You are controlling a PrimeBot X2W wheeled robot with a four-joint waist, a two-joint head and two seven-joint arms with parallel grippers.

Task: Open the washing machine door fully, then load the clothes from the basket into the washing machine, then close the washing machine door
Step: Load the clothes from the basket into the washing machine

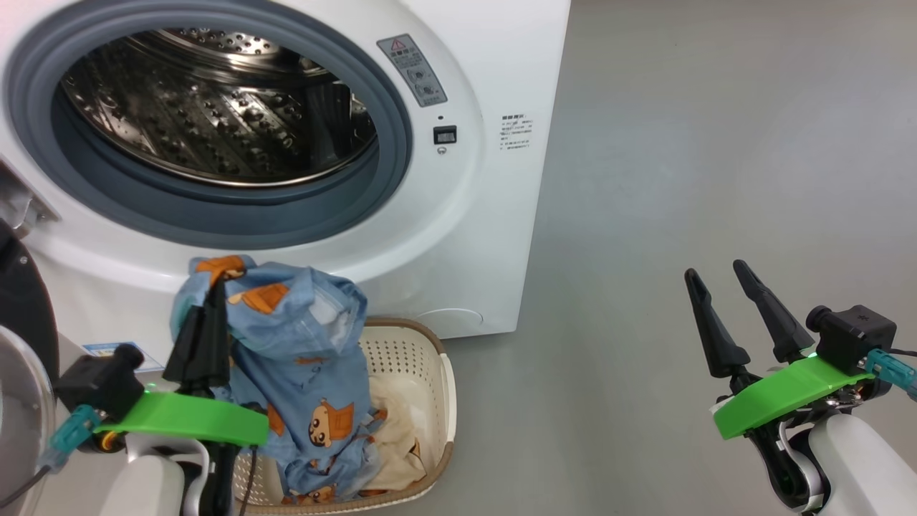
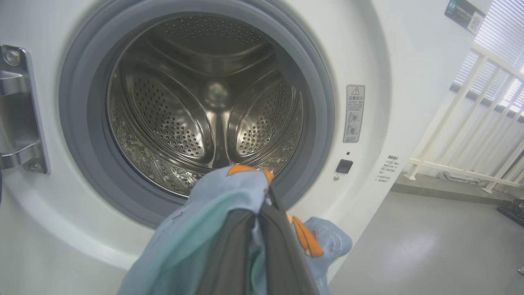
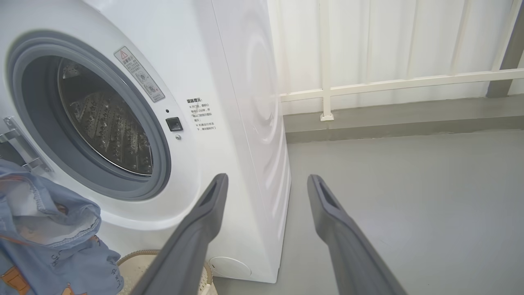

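The white washing machine (image 1: 466, 236) stands with its steel drum (image 1: 215, 107) exposed; its black door (image 1: 21, 301) hangs swung out at the far left edge of the head view. My left gripper (image 1: 208, 290) is shut on a light blue piece of the clothes (image 1: 301, 337) printed with orange figures, lifted above the cream basket (image 1: 440, 373). A cream-white piece (image 1: 397, 430) lies in the basket. In the left wrist view the held blue cloth (image 2: 213, 229) hangs just below the drum opening (image 2: 204, 102). My right gripper (image 1: 720, 279) is open over the floor, apart from everything.
Grey floor (image 1: 716, 143) spreads to the right of the machine. A white railing (image 3: 389, 82) and wall stand behind it. The door hinge bracket (image 2: 18, 110) sits left of the drum opening.
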